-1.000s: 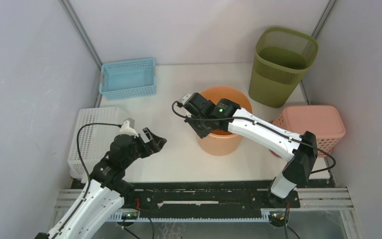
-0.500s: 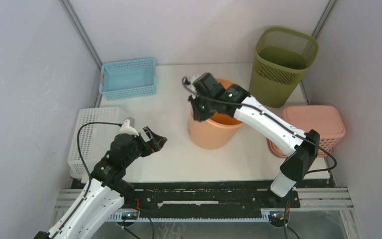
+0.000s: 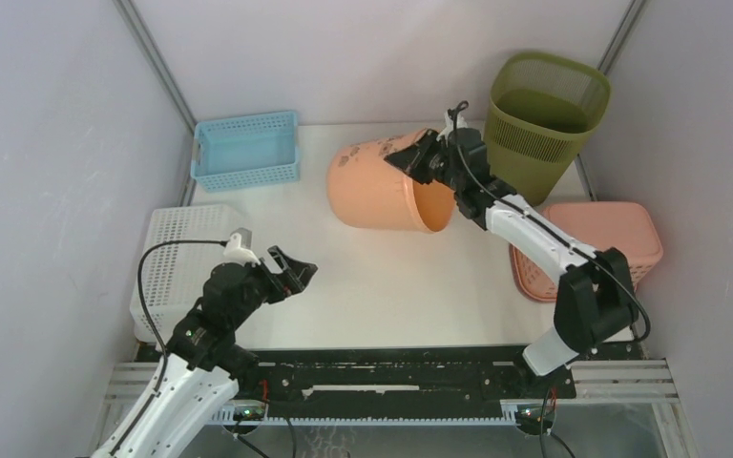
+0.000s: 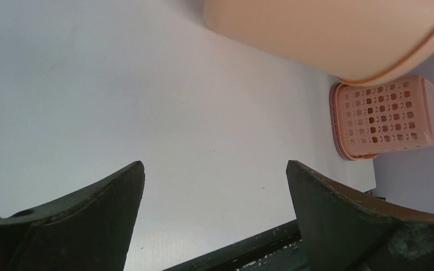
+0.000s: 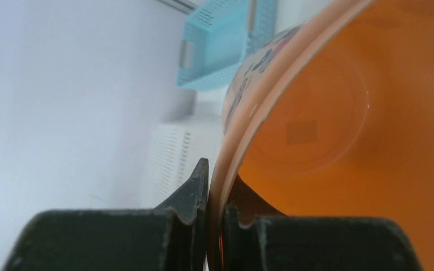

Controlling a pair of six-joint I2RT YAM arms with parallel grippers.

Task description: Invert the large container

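The large orange bucket is lifted and tipped on its side, its mouth facing right and its base facing left. My right gripper is shut on the bucket's rim at the top, one finger inside and one outside; the right wrist view shows the rim pinched between the fingers and the orange inside. My left gripper is open and empty, well above the white table at the front left. The bucket's side shows at the top of the left wrist view.
A green mesh bin stands at the back right. A pink basket lies upside down at the right, also in the left wrist view. A blue basket sits at the back left, a white basket at the left.
My right gripper has lifted the bucket by its rim and swung it back, tipping it from upright onto its side. My left arm has stayed nearly in place.
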